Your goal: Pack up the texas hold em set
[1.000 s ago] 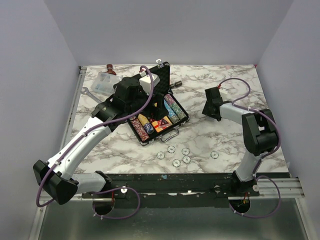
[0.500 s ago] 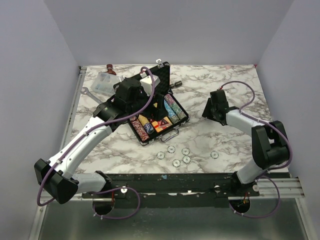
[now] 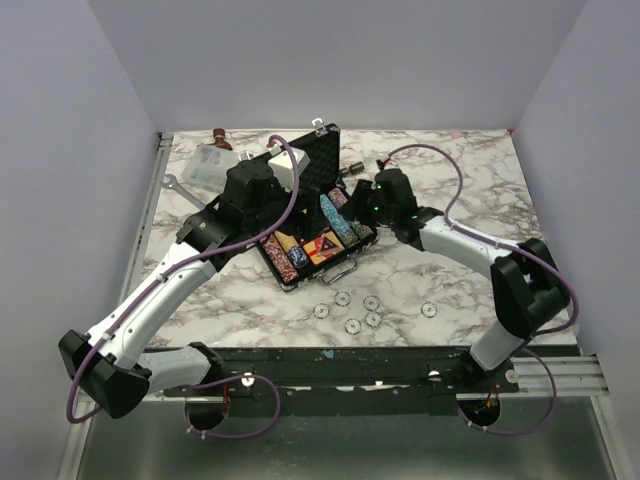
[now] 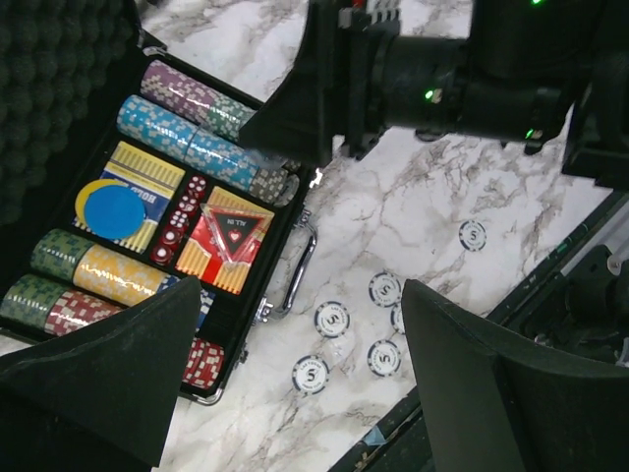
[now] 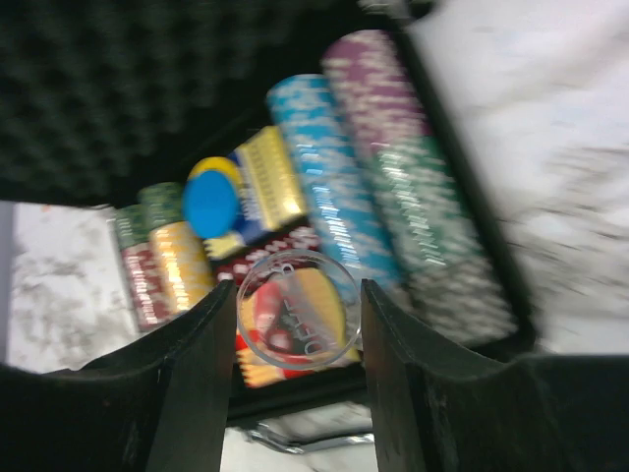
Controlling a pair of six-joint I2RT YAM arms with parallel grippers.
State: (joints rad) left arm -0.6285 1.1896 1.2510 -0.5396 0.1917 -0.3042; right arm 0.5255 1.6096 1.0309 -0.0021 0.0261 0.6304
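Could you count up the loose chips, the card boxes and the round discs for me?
Loose chips on the table: 6
Card boxes in the case: 2
Blue and yellow discs: 2
Clear disc between the right fingers: 1
Total: 11

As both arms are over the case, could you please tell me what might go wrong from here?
The right gripper pinches a clear disc by its rim above the open case; it could slip onto the chip rows. The right arm sits close to the open left gripper, so they might collide. Loose chips lie beside the handle and could be knocked away.
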